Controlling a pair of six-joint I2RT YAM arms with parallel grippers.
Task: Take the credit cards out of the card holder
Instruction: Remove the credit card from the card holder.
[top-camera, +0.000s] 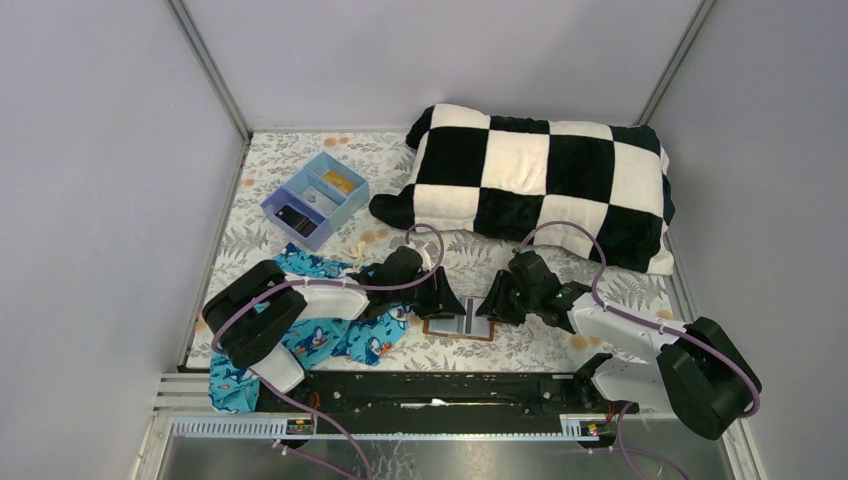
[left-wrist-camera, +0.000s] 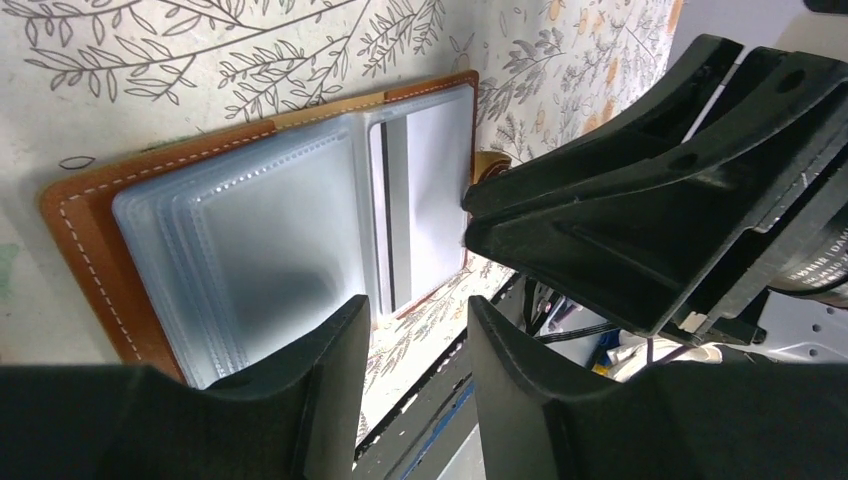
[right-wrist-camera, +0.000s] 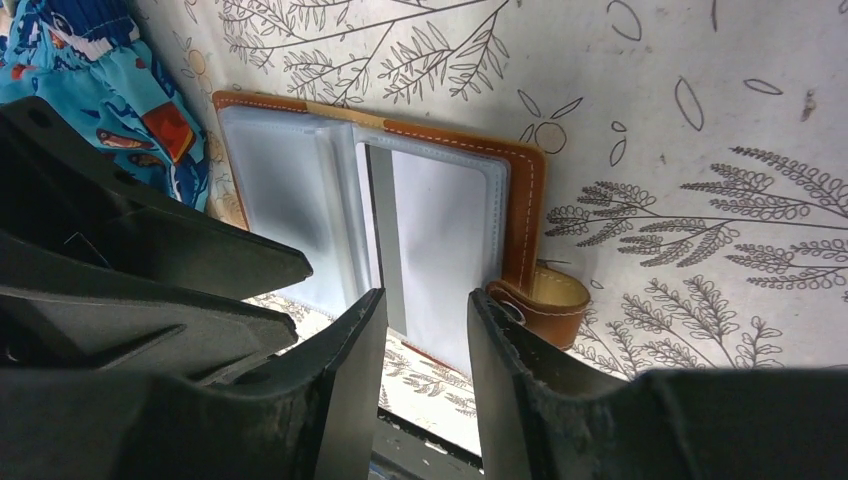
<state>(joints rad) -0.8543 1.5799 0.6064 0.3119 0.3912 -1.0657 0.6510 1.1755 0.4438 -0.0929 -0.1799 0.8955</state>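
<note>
The card holder (top-camera: 459, 326) lies open and flat on the leaf-patterned table cover, brown leather rim around pale grey sleeves (left-wrist-camera: 270, 230). A whitish credit card (right-wrist-camera: 445, 235) with a dark stripe sits inside the right-hand sleeve; the same card (left-wrist-camera: 435, 190) shows in the left wrist view. The snap tab (right-wrist-camera: 548, 300) curls off the holder's right edge. My left gripper (left-wrist-camera: 418, 310) hovers open over the holder's near edge by the centre fold, nothing between its fingers. My right gripper (right-wrist-camera: 428, 300) stands open just above the card's near edge, also with nothing between its fingers. Both grippers face each other closely across the holder (top-camera: 447, 298) (top-camera: 492, 303).
A blue divided tray (top-camera: 290, 195) with small items stands at the back left. A black-and-white checkered pillow (top-camera: 545, 180) fills the back right. Blue patterned cloth (top-camera: 335, 340) lies under the left arm. The black rail (top-camera: 440, 392) runs along the near table edge.
</note>
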